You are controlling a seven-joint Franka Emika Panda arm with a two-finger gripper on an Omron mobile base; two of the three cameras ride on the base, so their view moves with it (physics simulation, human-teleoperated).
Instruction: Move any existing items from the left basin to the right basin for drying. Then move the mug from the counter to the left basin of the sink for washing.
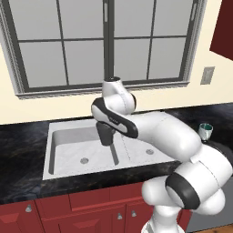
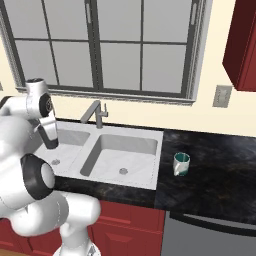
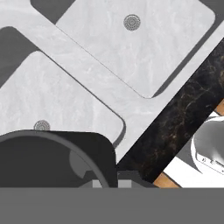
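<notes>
- The sink [image 1: 49, 150] is shown set into the glossy black counter [image 1: 18, 177], below a large window [image 1: 104, 41]; red cabinet fronts [image 1: 82, 211] are seen beneath the counter.
- The left basin [image 1: 68, 145] and the right basin [image 1: 141, 152] are separated by a narrow divider; a round drain hole is visible in each. In the right base view the faucet [image 2: 97, 114] is seen upright behind the divider.
- The gripper [image 1: 106, 140] is held above the sink, over the divider region at the right side of the left basin, pointing downward.
- The dark grey tumbler [image 3: 52, 159] is seen in the hand view directly at the fingers, its open rim and interior facing the camera; the gripper is clenched on it, and the tumbler is carried above the sink rather than resting in a basin.
- In the hand view both basins are seen from above, with the tumbler overlapping the basin at lower left; which basin that is cannot be told from this view alone.
- The mug [image 2: 181, 164], white with a teal-green interior, is seen upright on the counter to the right of the sink, well apart from the gripper.
- A wall outlet [image 2: 222, 96] is seen on the cream wall above the counter, right of the window.
</notes>
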